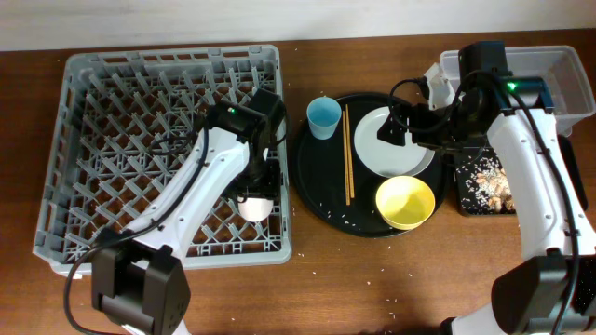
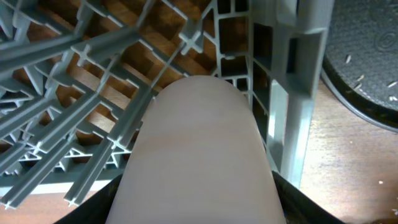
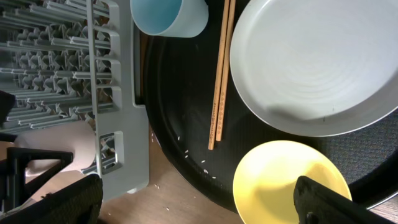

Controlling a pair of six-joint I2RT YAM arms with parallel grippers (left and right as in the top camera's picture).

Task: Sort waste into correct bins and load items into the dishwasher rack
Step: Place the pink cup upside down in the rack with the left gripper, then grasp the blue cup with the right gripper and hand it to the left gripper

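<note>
**Two arms at work: pink cup held in the rack, plate under spread fingers**

One small pale-pink cup [image 2: 199, 143] sits at about 4 o'clock within the large square grey plastic dishwasher rack [image 1: 56, 167], down among the upright pegs near the rack's side wall. The left gripper [image 2: 199, 211] is clamped on it, with a dark finger on each flank of the cup.

The right gripper [image 3: 202, 202] hangs over the large round black tray [image 1: 317, 177] with its fingers [image 3: 62, 199] wide apart and nothing between them.

On that tray, the small light-blue cup [image 1: 324, 116] stands at 10 o'clock. The round pale grey-white plate [image 1: 377, 149] lies at 1 o'clock and the yellow bowl [image 1: 405, 202] at 5 o'clock, just beside the plate. The pair of long brown wooden chopsticks [image 1: 348, 154] lies along the 12-to-6 line, between the blue cup and the plate. White rice grains [image 3: 186, 152] are scattered on the tray floor.

At 3 o'clock from the round tray, the shallow black rectangular tray [image 1: 463, 207] holds beige food scraps [image 1: 489, 181]. The clear rectangular plastic tub [image 1: 568, 84] stands at 12 o'clock from the shallow tray.
</note>
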